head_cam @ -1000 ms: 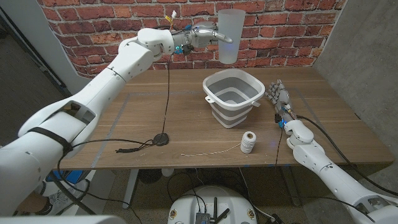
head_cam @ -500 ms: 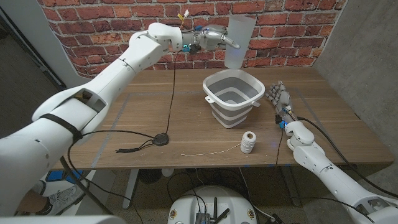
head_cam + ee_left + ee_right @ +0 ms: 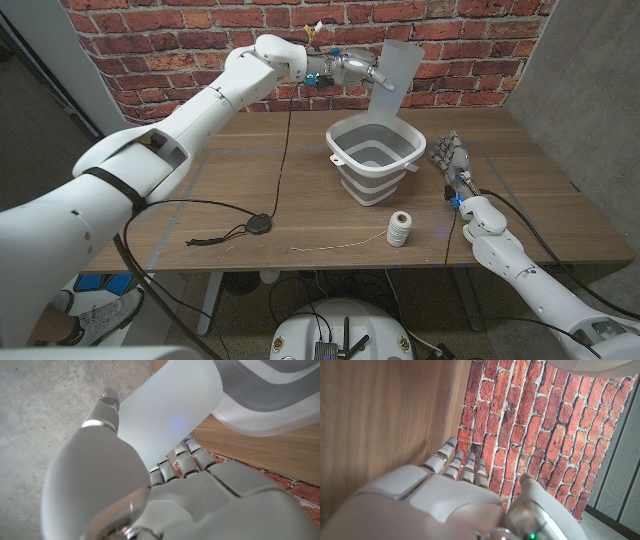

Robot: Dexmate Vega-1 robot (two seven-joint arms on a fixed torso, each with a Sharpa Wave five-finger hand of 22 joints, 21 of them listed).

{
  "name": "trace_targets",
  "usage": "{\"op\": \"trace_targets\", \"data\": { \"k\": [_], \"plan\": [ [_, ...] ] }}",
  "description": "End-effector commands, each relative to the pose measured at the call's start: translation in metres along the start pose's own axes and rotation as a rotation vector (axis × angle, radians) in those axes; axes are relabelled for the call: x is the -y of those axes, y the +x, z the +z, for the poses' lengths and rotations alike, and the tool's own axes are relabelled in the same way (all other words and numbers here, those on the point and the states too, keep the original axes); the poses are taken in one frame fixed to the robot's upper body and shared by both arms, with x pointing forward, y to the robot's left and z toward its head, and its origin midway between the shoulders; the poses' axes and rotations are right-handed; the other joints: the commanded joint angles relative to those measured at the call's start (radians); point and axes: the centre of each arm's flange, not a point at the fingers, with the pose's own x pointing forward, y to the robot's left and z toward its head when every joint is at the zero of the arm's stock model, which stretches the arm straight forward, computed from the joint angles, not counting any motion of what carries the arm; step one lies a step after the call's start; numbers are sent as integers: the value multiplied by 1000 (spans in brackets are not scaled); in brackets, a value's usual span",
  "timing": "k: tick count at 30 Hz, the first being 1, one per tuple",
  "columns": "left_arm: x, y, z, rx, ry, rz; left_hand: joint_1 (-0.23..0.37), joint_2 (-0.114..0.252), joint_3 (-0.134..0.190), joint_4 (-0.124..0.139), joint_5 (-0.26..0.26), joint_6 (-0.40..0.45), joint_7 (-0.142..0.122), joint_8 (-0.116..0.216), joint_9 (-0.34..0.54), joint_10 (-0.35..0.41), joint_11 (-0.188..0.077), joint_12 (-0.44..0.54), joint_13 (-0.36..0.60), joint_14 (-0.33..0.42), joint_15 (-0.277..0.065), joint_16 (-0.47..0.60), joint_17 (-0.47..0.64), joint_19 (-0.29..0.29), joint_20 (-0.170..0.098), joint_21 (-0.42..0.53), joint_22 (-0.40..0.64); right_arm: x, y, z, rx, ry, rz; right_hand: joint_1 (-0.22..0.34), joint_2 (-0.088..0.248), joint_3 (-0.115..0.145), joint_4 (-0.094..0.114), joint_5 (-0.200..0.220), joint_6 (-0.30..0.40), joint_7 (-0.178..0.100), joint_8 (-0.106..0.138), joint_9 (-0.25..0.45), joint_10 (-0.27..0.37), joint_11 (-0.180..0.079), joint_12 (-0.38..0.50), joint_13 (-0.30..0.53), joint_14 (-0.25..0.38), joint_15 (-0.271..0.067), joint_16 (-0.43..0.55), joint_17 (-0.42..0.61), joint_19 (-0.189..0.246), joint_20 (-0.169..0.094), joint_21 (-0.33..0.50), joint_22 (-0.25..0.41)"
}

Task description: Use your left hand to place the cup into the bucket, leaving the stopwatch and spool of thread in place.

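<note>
Right hand (image 3: 455, 500) over table's right side.

Bucket (image 3: 372, 156) mid tabletop (image 3: 250, 180), spool (image 3: 400, 229) before it, stopwatch (image 3: 260, 223) left of spool, my cup (image 3: 393, 79) above bucket's back rim

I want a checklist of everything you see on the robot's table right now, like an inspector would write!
Surface: wooden table, bare wood showing.
Job's things: frosted cup held tilted in the air above the far rim of the grey bucket; stopwatch with black cord lying on the table; spool of thread standing in front of the bucket, a loose strand trailing away.
Clutter: nothing seen.
Hands: left hand grips the cup; right hand waits at the table's right side, holding nothing.
Cables: black cable hanging from the left arm to the table.
Surroundings: brick wall behind.
</note>
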Motion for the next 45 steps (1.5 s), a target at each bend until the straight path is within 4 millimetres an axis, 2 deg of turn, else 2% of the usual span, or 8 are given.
{"op": "trace_targets", "data": {
  "k": [1, 22, 36, 45],
  "plan": [
    [13, 20, -9, -73, 11, -101, 65, 121, 7, 3, 10, 11, 7, 6, 0, 22, -13, -1, 5, 4, -178, -5, 2, 9, -95, 5, 4, 4, -3, -1, 3, 4, -8, 5, 60, 1, -7, -7, 11, -3, 3, 5, 10, 0, 8, 2, 4, 1, 5, 5, 0, 4, 8, 5],
    [27, 38, -30, -171, 46, -179, 62, 120, 12, 2, 18, 12, 3, 7, 1, 23, -18, -8, 10, -2, -176, -23, -11, 12, -99, 5, 5, 9, -5, -5, 9, 24, -18, 4, 61, 1, -8, -8, 12, -1, 2, 5, 10, 1, 8, 2, 6, 6, 8, 6, 2, 5, 8, 5],
    [40, 40, -62, -256, 12, -207, 60, 121, 12, 2, 21, 14, 3, 9, 1, 25, -17, -12, 13, 1, -178, -29, -16, 20, -102, 7, 5, 12, -5, -9, 12, 29, -21, 3, 60, 0, -8, -10, 13, -3, 2, 5, 11, 2, 9, 2, 10, 6, 11, 8, 3, 4, 9, 5],
    [46, 49, -73, -268, 11, -229, 61, 124, 14, 1, 23, 14, 3, 9, 1, 22, -18, -16, 15, -4, -178, -33, -18, 21, -104, 7, 5, 12, -5, -11, 15, 38, -19, 3, 60, 0, -9, -10, 15, -3, 3, 5, 12, 1, 9, 3, 11, 8, 12, 8, 4, 4, 8, 5]
  ]
}}
